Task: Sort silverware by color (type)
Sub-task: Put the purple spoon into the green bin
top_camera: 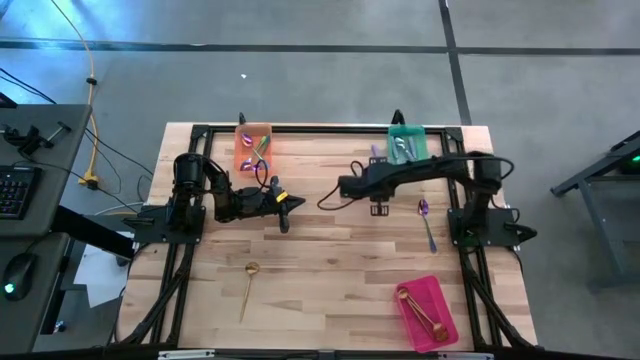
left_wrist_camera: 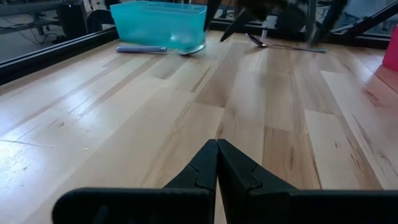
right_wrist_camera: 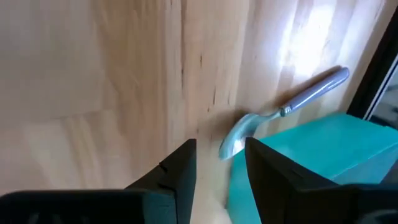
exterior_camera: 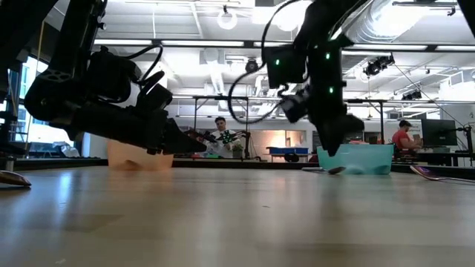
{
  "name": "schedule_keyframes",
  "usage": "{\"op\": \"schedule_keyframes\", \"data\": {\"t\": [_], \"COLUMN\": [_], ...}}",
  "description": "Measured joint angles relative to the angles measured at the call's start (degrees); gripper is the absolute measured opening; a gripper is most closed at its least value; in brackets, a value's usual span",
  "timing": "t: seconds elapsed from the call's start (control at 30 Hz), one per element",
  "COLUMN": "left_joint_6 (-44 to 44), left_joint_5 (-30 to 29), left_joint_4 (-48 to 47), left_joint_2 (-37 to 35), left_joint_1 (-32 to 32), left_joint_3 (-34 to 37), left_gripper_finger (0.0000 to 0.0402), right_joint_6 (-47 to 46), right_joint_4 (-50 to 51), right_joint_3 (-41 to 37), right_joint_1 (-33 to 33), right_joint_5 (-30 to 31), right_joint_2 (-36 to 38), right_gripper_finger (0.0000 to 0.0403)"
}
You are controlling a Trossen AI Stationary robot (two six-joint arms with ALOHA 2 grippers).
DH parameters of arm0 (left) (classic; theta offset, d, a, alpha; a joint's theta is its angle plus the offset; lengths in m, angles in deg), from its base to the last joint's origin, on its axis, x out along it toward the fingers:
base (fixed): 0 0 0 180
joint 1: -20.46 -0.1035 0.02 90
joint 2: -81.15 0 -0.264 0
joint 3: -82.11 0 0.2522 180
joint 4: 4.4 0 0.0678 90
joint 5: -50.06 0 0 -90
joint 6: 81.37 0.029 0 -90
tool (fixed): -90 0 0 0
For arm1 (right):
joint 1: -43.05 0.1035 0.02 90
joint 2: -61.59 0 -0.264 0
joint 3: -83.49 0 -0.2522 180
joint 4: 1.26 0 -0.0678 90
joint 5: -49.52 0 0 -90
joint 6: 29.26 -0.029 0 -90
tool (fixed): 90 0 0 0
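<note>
Sorting looks well along, judging by how the spoons lie. The small orange plastic tray (top_camera: 253,147) at the far left of the pale wooden tabletop (top_camera: 330,260) holds iridescent purple-green spoons (top_camera: 258,150), the teal-green plastic tray (top_camera: 406,144) at the far right holds silver spoons, and the pink plastic tray (top_camera: 428,311) near the front right holds gold spoons (top_camera: 418,308).

Three pieces are loose: a slender gold metal spoon (top_camera: 247,287) at the front left, an iridescent purple spoon (top_camera: 427,222) on the right side, and a silver spoon with a lavender handle (right_wrist_camera: 287,107) lying just beside the teal-green tray.

The right gripper (right_wrist_camera: 219,163) hangs over that lavender-handled spoon with its fingers parted and nothing between them, the bowl sitting just ahead of the gap. The step in hand appears to be picking this spoon up. The next move likely calls for lowering the parted fingers to either side of the thin neck, pinching without shoving the tray, then lifting it over the tray wall.

The left gripper (left_wrist_camera: 216,167) waits low over the tabletop's left-centre, fingers clenched together on nothing
</note>
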Motion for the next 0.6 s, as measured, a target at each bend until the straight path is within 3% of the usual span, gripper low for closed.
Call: {"op": "schedule_keyframes", "data": {"t": [0.2,0.6], "left_joint_6": [0.0,0.0], "left_joint_5": [0.1,0.3], "left_joint_4": [-0.3,-0.9], "left_joint_2": [0.0,0.0], "left_joint_1": [0.0,0.0], "left_joint_3": [0.0,0.0], "left_gripper_finger": [0.0,0.0], "right_joint_6": [0.4,0.5], "right_joint_4": [-0.6,-0.5], "right_joint_3": [0.0,-0.1], "right_joint_1": [-2.1,-3.4], "right_joint_5": [2.4,-1.0], "right_joint_2": [-3.1,-3.2], "right_gripper_finger": [0.0119,0.0119]}}
